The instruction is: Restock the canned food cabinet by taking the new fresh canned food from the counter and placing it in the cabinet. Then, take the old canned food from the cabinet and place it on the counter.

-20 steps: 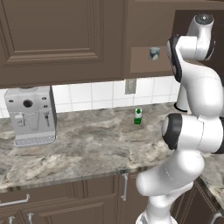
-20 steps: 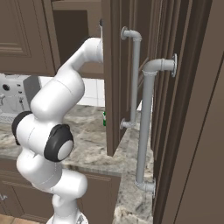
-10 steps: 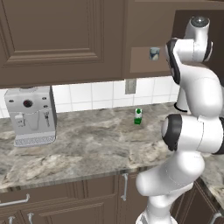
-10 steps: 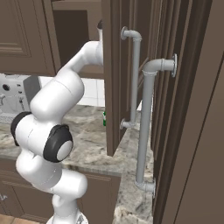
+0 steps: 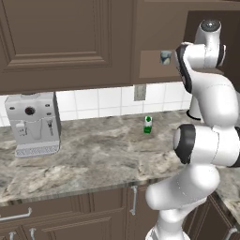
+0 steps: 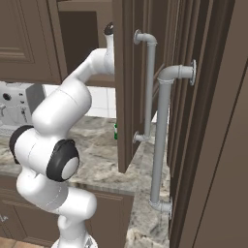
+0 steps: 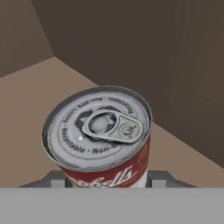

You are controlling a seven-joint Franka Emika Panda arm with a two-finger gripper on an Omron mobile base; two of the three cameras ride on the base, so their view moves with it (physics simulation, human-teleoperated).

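In the hand view the red-labelled soup can (image 7: 99,140) fills the centre, pull-tab lid facing the camera, standing on the brown cabinet shelf (image 7: 30,92). The claw (image 7: 105,179) sits at the bottom edge with a fingertip on each side of the can's base; whether it is gripping cannot be told. In the left base view a green-and-white bottle (image 5: 148,124) stands on the marble bench (image 5: 93,150), right of centre.
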